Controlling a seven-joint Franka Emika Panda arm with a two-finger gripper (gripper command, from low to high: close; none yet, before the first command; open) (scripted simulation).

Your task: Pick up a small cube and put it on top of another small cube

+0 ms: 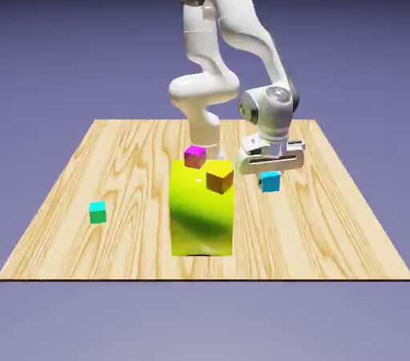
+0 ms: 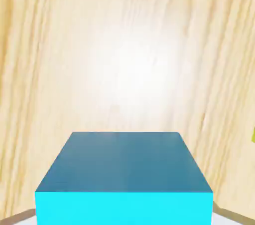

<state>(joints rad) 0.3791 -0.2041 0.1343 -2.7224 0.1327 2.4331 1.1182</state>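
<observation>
Ext view: gripper (image 1: 270, 172) hangs just right of the big yellow block (image 1: 201, 207), jaws clamped on the small sky-blue cube (image 1: 270, 182) — cube looks slightly off the table (image 1: 120, 151). Hand view: cube fills bottom centre btwn the grey fingertips (image 2: 17, 216), wood grain beyond — grasped tight.

arm (image 1: 224, 39): glossy white, rounded segments | joints: grey caps | tool (image 1: 270, 169): white body, small grey fingertips

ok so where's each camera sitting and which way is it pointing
exterior view: across the table and above, facing the white arm; its pincer grips the sky-blue cube.
hand view: on the hand, looking along the pincer at the table; only grey fingertips show.
shared: the sky-blue cube, the wood tabletop.
</observation>
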